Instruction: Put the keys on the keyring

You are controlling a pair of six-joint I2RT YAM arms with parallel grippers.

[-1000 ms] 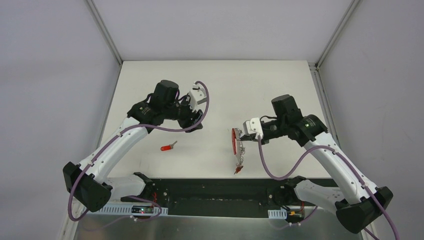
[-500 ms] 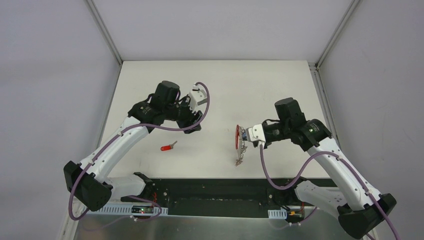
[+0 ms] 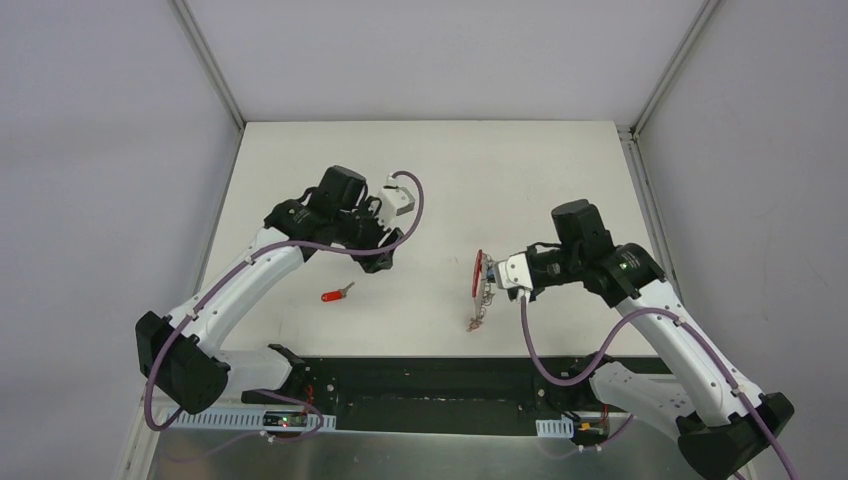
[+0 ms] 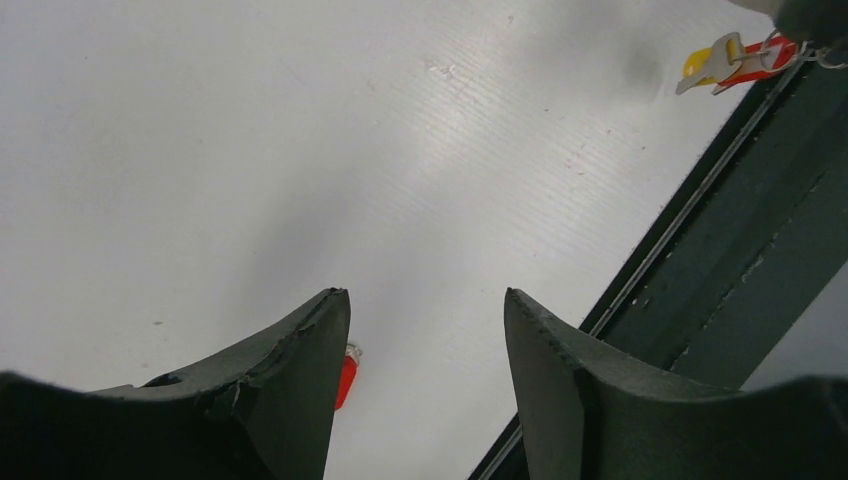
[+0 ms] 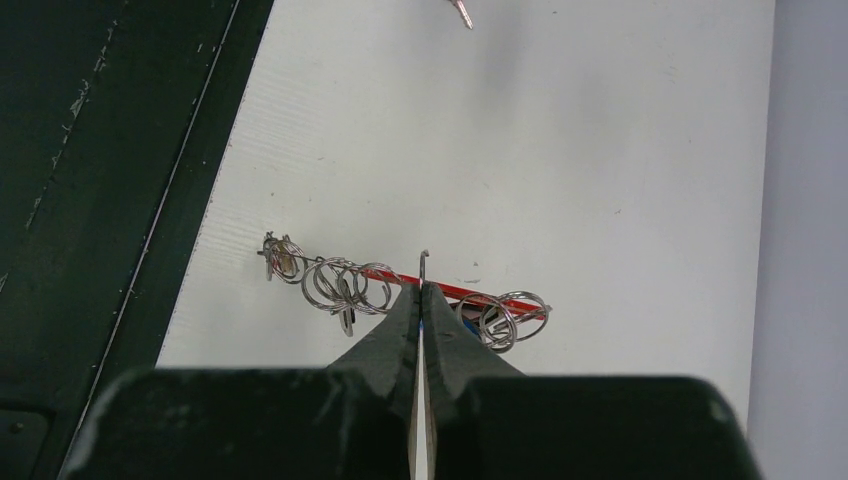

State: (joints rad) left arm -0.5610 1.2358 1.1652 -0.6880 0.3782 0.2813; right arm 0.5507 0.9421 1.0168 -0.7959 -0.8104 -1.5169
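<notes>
My right gripper [image 3: 497,275] is shut on the keyring [image 3: 480,280], a thin red band seen edge-on with grey rings. Its chain of rings trails toward the near edge. In the right wrist view the shut gripper [image 5: 421,290] pinches a thin metal piece at the middle of the red band [image 5: 470,293], with rings [image 5: 340,284] on both sides. A red-headed key [image 3: 335,295] lies flat on the table, left of centre. My left gripper [image 3: 382,258] hovers open, up and to the right of it. In the left wrist view the key's red head [image 4: 346,375] peeks out beside the left finger of the empty gripper [image 4: 425,300].
The white table [image 3: 440,180] ends in a black strip [image 3: 430,385] along its near edge, close to the chain's end. Grey walls and metal frame posts [image 3: 212,68] enclose the back and sides. Yellow and red tags [image 4: 735,58] of the keyring show in the left wrist view.
My right gripper has shifted slightly right and nearer with the keyring, whose band has turned more edge-on and whose chain end has drawn in. My left gripper has edged down toward the key.
</notes>
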